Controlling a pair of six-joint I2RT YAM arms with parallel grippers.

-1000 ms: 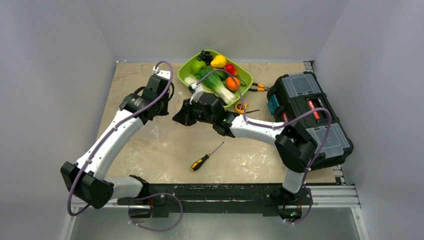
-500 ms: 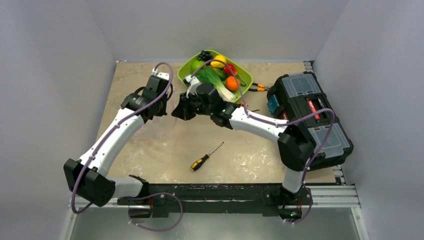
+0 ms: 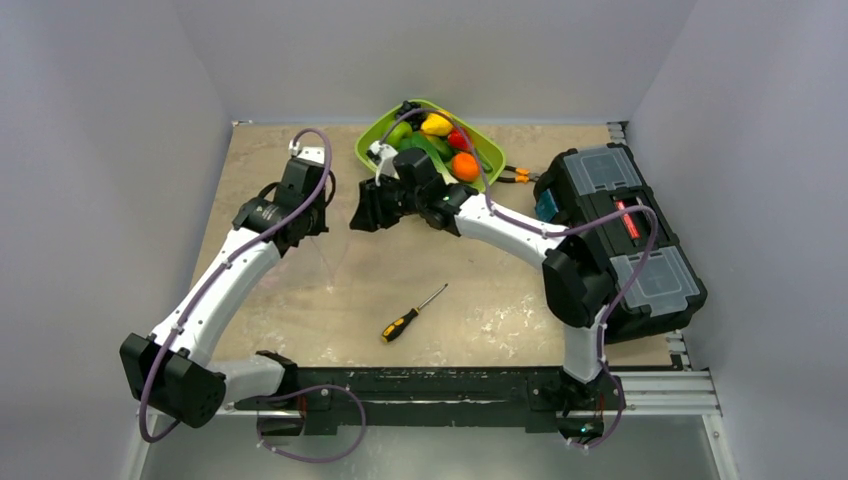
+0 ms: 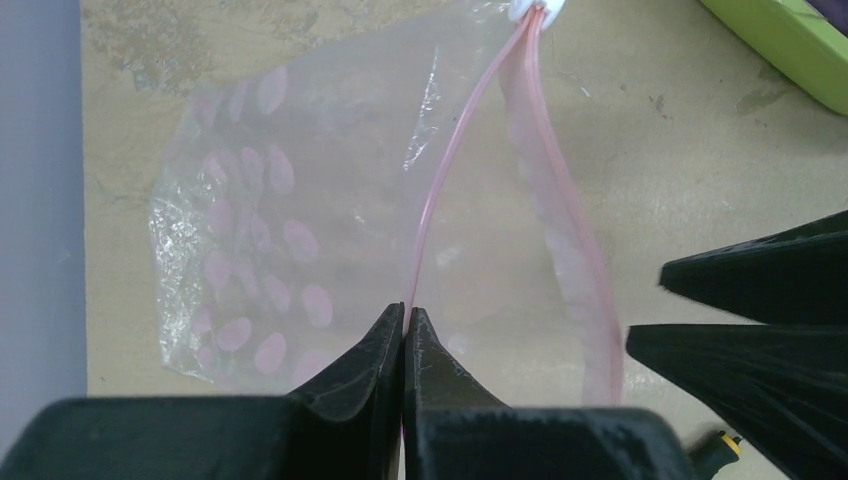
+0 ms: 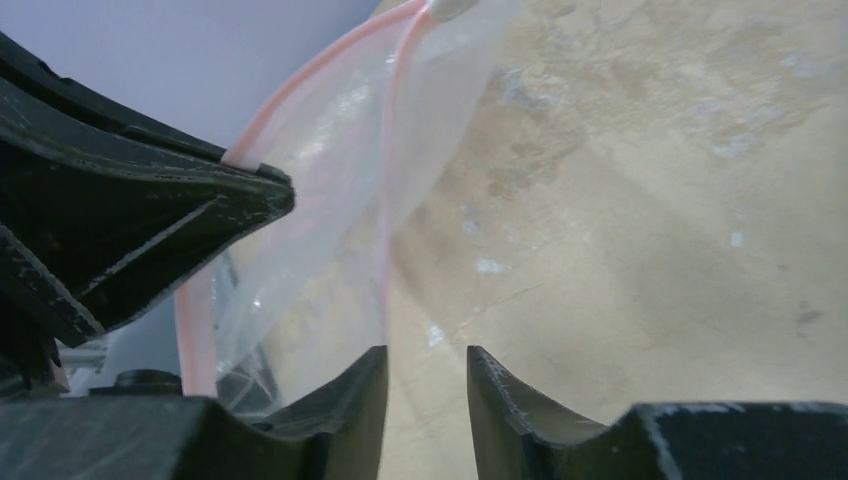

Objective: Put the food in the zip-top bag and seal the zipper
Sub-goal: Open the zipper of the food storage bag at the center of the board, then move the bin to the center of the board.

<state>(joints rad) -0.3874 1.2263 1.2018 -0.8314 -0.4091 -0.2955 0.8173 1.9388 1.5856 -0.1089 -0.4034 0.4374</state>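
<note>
The clear zip-top bag [image 4: 300,200], printed with pink dots, hangs with its mouth spread between both grippers. My left gripper [image 4: 405,312] is shut on the pink zipper [image 4: 440,190] at one lip of the mouth. My right gripper [image 5: 427,350] is open, and the other pink lip [image 5: 385,200] runs down beside its left finger. In the top view the left gripper [image 3: 322,222] and right gripper [image 3: 358,215] face each other closely at mid-table. The food [image 3: 437,124], yellow, red, orange and green pieces, lies in the lime-green tray [image 3: 370,148] just behind the right gripper.
A black toolbox [image 3: 620,225] with clear lid compartments fills the right side of the table. A black-and-yellow screwdriver [image 3: 412,313] lies toward the near edge. Grey walls close in the table on the left, back and right. The tray's corner [image 4: 790,40] shows in the left wrist view.
My right gripper has moved back toward the tray, stretching its arm. The left wrist has shifted a little left.
</note>
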